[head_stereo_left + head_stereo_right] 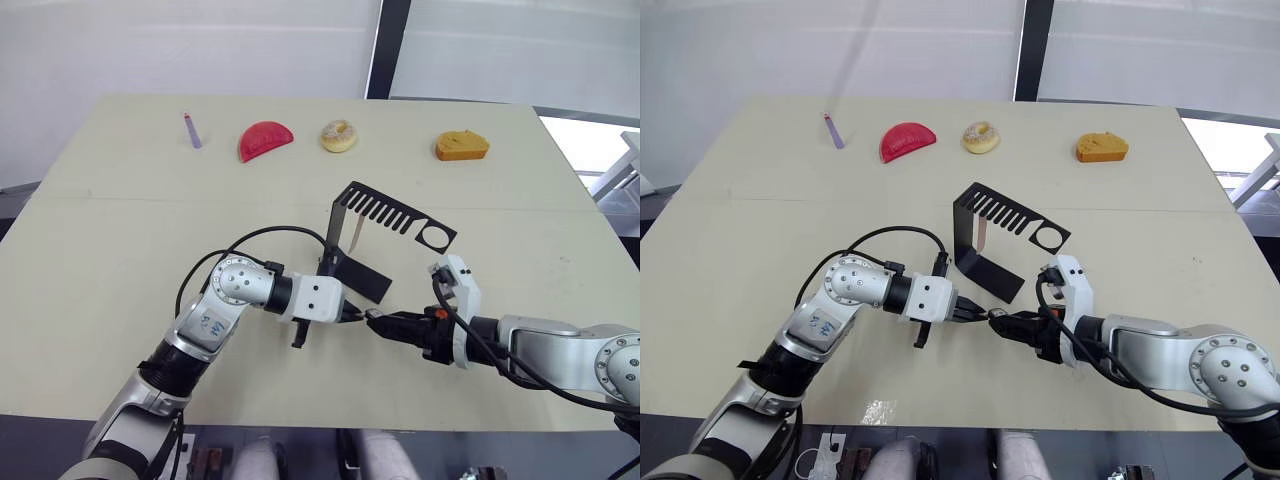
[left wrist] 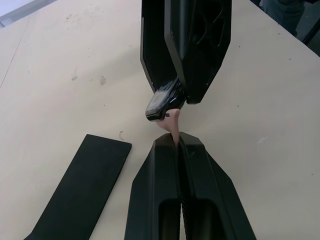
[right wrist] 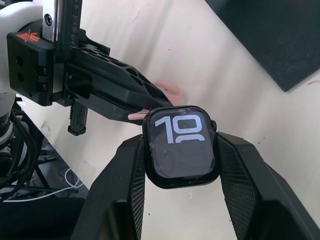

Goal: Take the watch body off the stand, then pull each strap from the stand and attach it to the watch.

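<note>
While both arms meet over the table (image 1: 120, 260) in front of the stand (image 1: 372, 225), I see the right gripper (image 3: 181, 150) jaws clamped on the watch body (image 3: 182, 145), and the left gripper (image 2: 176, 142) jaws closed on a pink strap (image 2: 173, 121) touching the watch's edge.

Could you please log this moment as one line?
right end effector: holds watch | left end effector: pressing pink strap to watch | stand: one strap left
</note>
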Tool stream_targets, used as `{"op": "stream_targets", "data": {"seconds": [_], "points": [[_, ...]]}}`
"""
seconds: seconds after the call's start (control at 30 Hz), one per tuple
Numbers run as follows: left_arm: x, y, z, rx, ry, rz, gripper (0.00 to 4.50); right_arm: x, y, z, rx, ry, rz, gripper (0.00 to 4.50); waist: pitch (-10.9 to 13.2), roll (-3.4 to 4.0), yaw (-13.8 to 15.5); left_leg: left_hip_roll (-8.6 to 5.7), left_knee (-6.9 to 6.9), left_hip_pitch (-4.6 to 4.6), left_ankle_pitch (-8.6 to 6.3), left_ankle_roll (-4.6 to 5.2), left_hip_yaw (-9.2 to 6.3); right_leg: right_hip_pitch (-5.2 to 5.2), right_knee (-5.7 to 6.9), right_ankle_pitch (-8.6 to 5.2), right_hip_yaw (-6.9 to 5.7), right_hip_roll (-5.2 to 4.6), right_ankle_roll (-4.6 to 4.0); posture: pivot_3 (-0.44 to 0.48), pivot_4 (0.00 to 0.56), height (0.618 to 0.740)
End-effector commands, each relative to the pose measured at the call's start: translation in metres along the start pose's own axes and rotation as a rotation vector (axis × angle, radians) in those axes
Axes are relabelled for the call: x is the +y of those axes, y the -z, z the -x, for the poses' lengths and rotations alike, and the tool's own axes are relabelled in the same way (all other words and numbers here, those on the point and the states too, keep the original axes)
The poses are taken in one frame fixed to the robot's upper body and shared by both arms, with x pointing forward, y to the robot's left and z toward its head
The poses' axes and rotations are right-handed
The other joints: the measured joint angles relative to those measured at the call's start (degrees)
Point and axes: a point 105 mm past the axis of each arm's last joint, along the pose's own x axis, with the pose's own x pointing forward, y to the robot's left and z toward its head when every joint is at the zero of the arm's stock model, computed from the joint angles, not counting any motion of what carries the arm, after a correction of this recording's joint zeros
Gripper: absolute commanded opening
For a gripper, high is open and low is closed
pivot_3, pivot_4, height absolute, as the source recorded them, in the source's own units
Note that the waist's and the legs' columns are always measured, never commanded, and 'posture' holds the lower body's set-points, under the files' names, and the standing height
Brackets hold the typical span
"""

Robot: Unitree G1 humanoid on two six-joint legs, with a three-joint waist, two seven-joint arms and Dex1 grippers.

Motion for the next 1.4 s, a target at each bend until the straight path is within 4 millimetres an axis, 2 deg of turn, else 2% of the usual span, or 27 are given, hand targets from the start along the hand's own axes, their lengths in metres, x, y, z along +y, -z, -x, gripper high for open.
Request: {"op": "stream_targets", "data": {"seconds": [0.03,1.4], "points": [[0.0064,-0.0187,-0.0051,-0.054,-0.021,-0.07,0.0,0.024,0.0038,0.0003,0.019,-0.118,0.031,1.6,0.0,0.0,0.0,0.0,0.0,0.0,0.0,0.0,0.0,0.0,0.0,0.0,0.0,0.0,0.0,0.0,0.15,0.737],[0.0094,-0.0219,-0.0092,-0.065,-0.027,-0.07,0.0,0.0315,0.0021,-0.0013,0.019,-0.14,0.062,1.6,0.0,0.0,0.0,0.0,0.01,0.0,0.0,0.0,0.0,0.0,0.01,0.0,0.0,0.0,0.0,0.0,0.15,0.737]]}}
